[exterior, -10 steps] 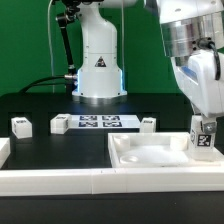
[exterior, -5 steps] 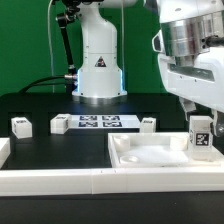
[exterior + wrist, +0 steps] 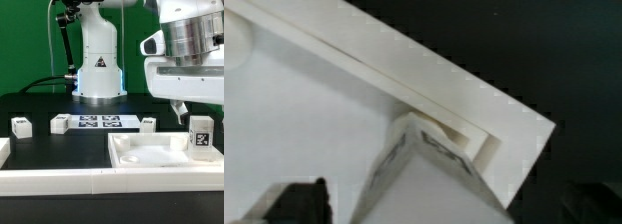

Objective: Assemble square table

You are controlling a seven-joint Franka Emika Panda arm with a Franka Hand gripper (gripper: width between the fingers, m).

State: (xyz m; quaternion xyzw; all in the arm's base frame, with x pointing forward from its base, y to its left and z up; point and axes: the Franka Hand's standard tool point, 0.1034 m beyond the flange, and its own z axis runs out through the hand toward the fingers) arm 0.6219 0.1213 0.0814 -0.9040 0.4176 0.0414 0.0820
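The slab (image 3: 150, 158) is seen low at the exterior view's right. One leg (image 3: 200, 135) is stood upright in the slab's corner. The gripper (image 3: 200, 106) is hung just above that leg, jaws spread wide, nothing gripped. Other legs (image 3: 60, 125) are laid beyond the slab, flanking the marker board (image 3: 98, 123).

Robotics lab, robot arm base (image 3: 98, 62), black table (image 3: 60, 150), green backdrop (image 3: 25, 45), marker board (image 3: 98, 123)
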